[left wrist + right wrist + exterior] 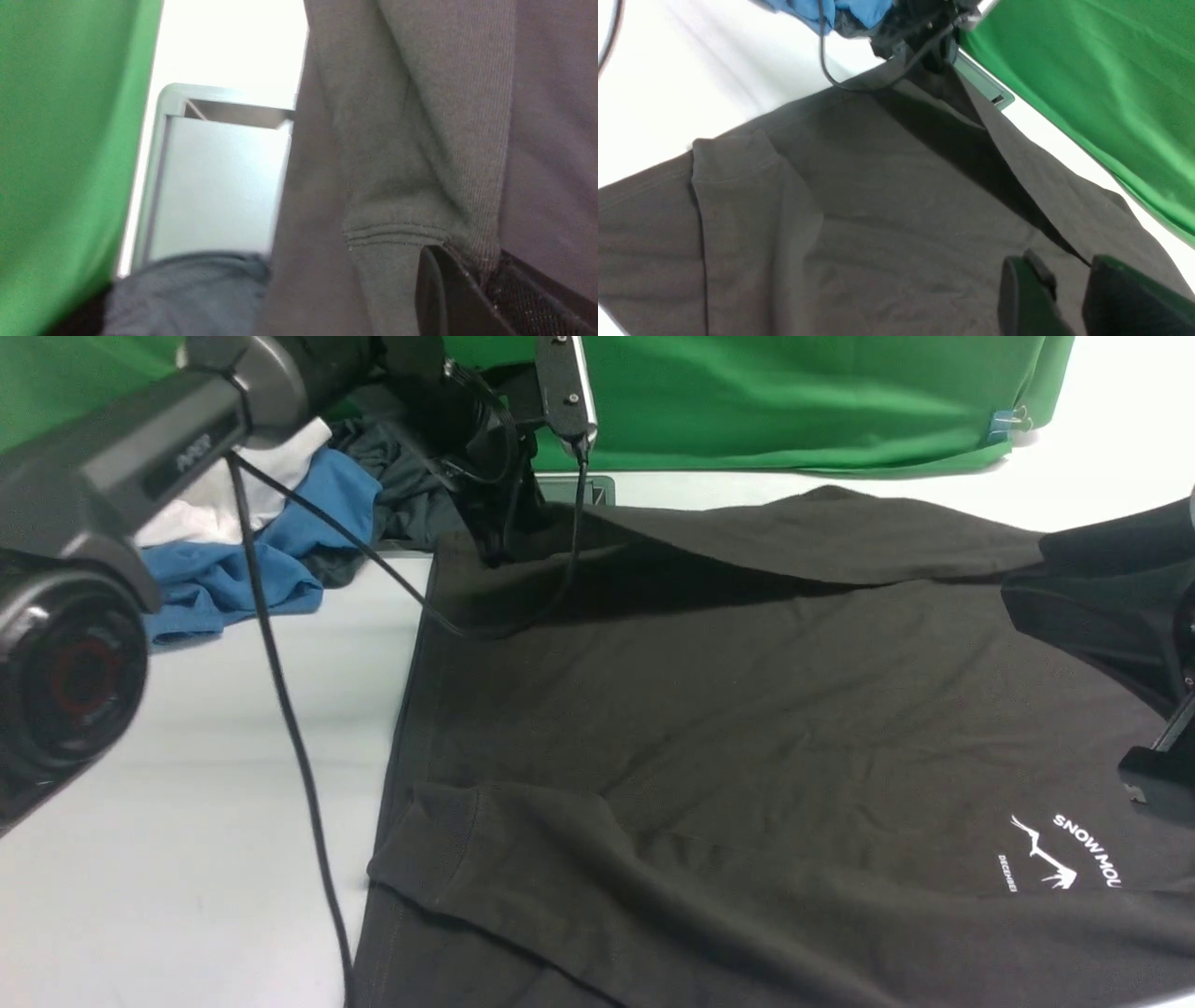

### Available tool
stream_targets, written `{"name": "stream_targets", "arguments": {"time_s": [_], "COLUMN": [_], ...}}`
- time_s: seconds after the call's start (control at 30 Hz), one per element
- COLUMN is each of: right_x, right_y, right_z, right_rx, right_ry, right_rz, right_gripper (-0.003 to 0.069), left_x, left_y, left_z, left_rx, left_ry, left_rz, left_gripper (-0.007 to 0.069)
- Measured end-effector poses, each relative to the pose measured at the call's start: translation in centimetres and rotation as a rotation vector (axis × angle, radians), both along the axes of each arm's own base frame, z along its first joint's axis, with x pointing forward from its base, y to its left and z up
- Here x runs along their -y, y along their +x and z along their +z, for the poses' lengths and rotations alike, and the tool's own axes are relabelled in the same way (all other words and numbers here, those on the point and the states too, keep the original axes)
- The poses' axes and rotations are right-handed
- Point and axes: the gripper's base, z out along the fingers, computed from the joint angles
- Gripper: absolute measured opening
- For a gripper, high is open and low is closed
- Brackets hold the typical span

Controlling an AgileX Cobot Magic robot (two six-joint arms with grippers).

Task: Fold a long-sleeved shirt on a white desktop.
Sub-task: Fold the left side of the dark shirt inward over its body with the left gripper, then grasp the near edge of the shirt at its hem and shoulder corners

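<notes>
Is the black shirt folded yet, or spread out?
Mostly spread: the long-sleeved shirt lies wide across the white desktop, one cuffed sleeve laid over its body; its far edge is lifted, pinched in the left gripper.

the front view is taken from between the two arms, high over the smooth white desktop (187, 756), facing forward toward the bright green cloth backdrop (794, 401). the left wrist view is pressed very close to a ribbed fold of the black knit long-sleeved shirt (420, 140), with the silver-framed rectangular cable hatch (215, 186) seen just beside it. the right wrist view is set farther back, looking across the shirt toward that hatch. shirt, hatch and backdrop are shared by all three views.
</notes>
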Motion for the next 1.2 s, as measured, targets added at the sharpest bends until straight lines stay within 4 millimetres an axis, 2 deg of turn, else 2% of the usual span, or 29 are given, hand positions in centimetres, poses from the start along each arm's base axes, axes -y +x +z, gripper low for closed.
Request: {"name": "stream_targets", "arguments": {"time_s": [0.17,0.2,0.3,0.4,0.5,0.57,0.6,0.63,0.7,0.8,0.83,0.87,0.9,0.93,0.97,1.0,1.03,1.07,1.13,1.2], "right_x": [0.0,0.1,0.1,0.1,0.2,0.2,0.2,0.3,0.4,0.5,0.6,0.6,0.6,0.8,0.8,0.9,1.0,1.1,1.2,1.3], "right_y": [0.0,0.0,-0.1,-0.1,-0.1,-0.2,-0.2,-0.2,-0.3,-0.3,-0.4,-0.4,-0.4,-0.5,-0.5,-0.5,-0.6,-0.6,-0.7,-0.8], "right_z": [-0.1,-0.1,-0.1,-0.2,-0.3,-0.4,-0.4,-0.5,-0.6,-0.8,-0.9,-0.9,-0.9,-1.1,-1.1,-1.2,-1.3,-1.4,-1.5,-1.6], "right_rx": [-0.009,-0.012,-0.016,-0.025,-0.033,-0.042,-0.043,-0.052,-0.066,-0.082,-0.094,-0.099,-0.103,-0.115,-0.124,-0.128,-0.139,-0.152,-0.164,-0.178], "right_ry": [-0.005,-0.007,-0.010,-0.017,-0.023,-0.030,-0.031,-0.038,-0.050,-0.057,-0.066,-0.071,-0.074,-0.087,-0.096,-0.101,-0.112,-0.125,-0.138,-0.148], "right_rz": [-0.002,-0.003,-0.004,-0.007,-0.009,-0.012,-0.012,-0.015,-0.019,-0.027,-0.033,-0.035,-0.037,-0.043,-0.049,-0.051,-0.057,-0.062,-0.067,-0.072], "right_gripper": [0.0220,0.0220,0.0220,0.0220,0.0220,0.0220,0.0220,0.0223,0.0225,0.0228,0.0231,0.0232,0.0233,0.0235,0.0236,0.0236,0.0236,0.0236,0.0236,0.0236], "left_x": [-0.4,-0.6,-0.8,-1.1,-1.4,-1.6,-1.6,-1.7,-1.7,-1.8,-1.9,-1.8,-1.8,-1.5,-0.9,-1.0,-0.4,0.1,1.2,2.0], "left_y": [-1.3,-1.7,-2.1,-2.3,-2.4,-2.6,-2.6,-2.9,-3.2,-3.7,-4.2,-4.8,-4.9,-6.2,-7.8,-7.9,-10.1,-11.8,-14.8,-17.9], "left_z": [-1.1,-2.2,-3.8,-4.9,-5.4,-5.4,-5.3,-4.9,-4.2,-2.6,-1.0,0.2,0.4,2.2,3.2,3.4,4.0,4.2,4.1,4.0], "left_rx": [-0.042,-0.063,-0.079,-0.078,-0.083,-0.096,-0.098,-0.121,-0.137,-0.139,-0.131,-0.129,-0.131,-0.138,-0.174,-0.172,-0.230,-0.272,-0.347,-0.398], "left_ry": [0.032,0.046,0.067,0.092,0.125,0.126,0.124,0.111,0.096,0.066,0.037,0.017,0.009,-0.012,-0.007,-0.009,0.025,0.053,0.088,0.100], "left_rz": [0.000,0.002,0.008,0.012,0.022,0.049,0.054,0.087,0.122,0.177,0.227,0.258,0.271,0.300,0.301,0.305,0.278,0.253,0.204,0.160], "left_gripper": [0.0042,0.0042,0.0049,0.0088,0.0188,0.0307,0.0318,0.0440,0.0533,0.0617,0.0628,0.0610,0.0603,0.0519,0.0426,0.0408,0.0270,0.0174,0.0071,0.0030]}}
